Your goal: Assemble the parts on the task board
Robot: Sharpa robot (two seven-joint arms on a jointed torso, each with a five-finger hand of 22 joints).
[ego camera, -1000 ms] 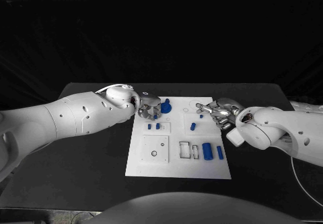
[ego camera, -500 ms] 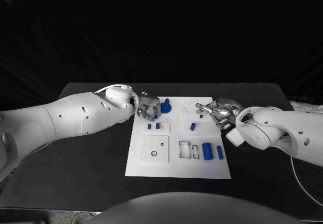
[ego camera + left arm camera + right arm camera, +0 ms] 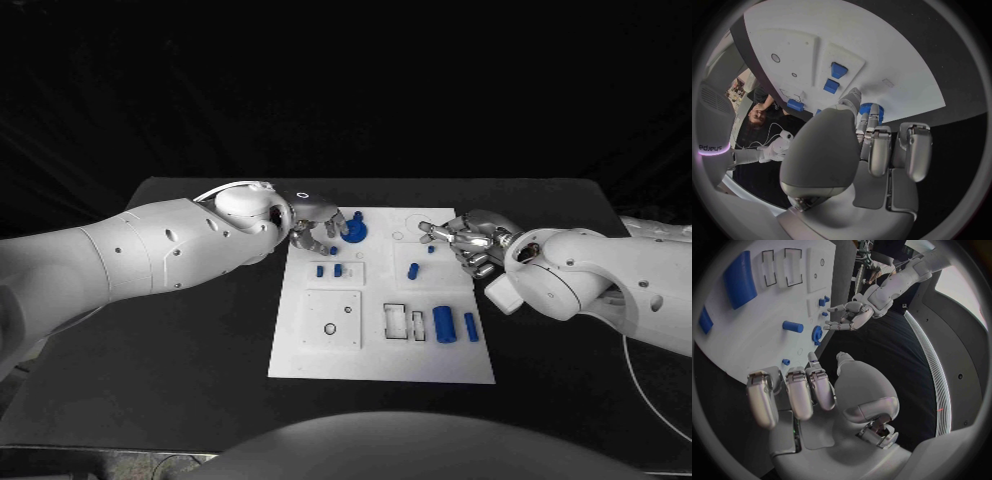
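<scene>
Left hand poised beside the blue gear at the board's far edge.

I see my left hand (image 3: 315,228) hovering with fingers spread, holding nothing; the blue gear part (image 3: 355,230) sits just beyond its fingertips, toward my right hand (image 3: 464,240), on the task board (image 3: 332,360). The right hand, also loosely spread and empty, is farther off. The gear's stem looks upright, so I judge the left should take it.

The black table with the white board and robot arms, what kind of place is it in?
Probably a robot lab or test bench. A white task board with small blue parts lies on a black table, and the left hand and right hand hover over it.
</scene>
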